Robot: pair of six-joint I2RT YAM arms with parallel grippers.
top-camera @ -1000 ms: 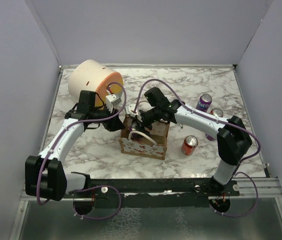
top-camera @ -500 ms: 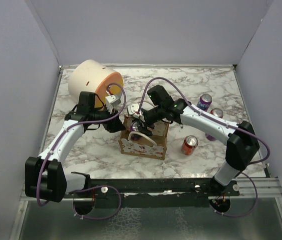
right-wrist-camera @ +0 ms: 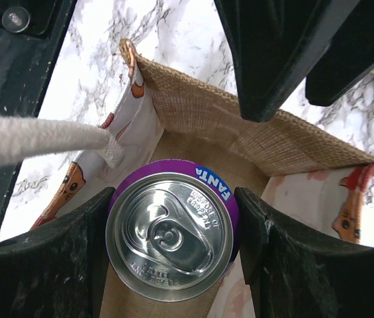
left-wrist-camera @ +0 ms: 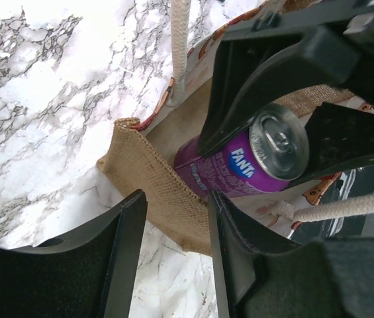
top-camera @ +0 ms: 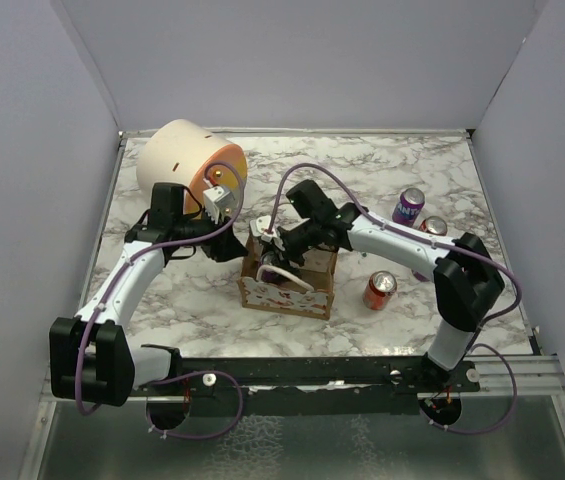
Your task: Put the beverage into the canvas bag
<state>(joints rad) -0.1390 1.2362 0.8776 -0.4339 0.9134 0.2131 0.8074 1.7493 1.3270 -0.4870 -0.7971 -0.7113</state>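
The canvas bag (top-camera: 292,293) stands upright mid-table, tan burlap with a white printed band and cream loop handles. My right gripper (top-camera: 278,257) reaches down into it, shut on a purple Fanta can (right-wrist-camera: 171,232); its pads touch both sides of the can just under the rim. The can is held tilted inside the bag (right-wrist-camera: 239,132). My left gripper (top-camera: 234,247) is at the bag's left corner. In the left wrist view its fingers (left-wrist-camera: 124,252) stand apart, with the burlap corner (left-wrist-camera: 153,172) between them and the can (left-wrist-camera: 246,162) beyond.
A large cream-and-orange cylinder (top-camera: 187,160) lies at the back left, close behind my left arm. A purple can (top-camera: 409,205), a silver-topped can (top-camera: 432,227) and a red can (top-camera: 380,290) stand right of the bag. Grey walls enclose the table.
My right gripper has shifted a little sideways in the bag with the can. My left gripper has stayed at the bag's corner.
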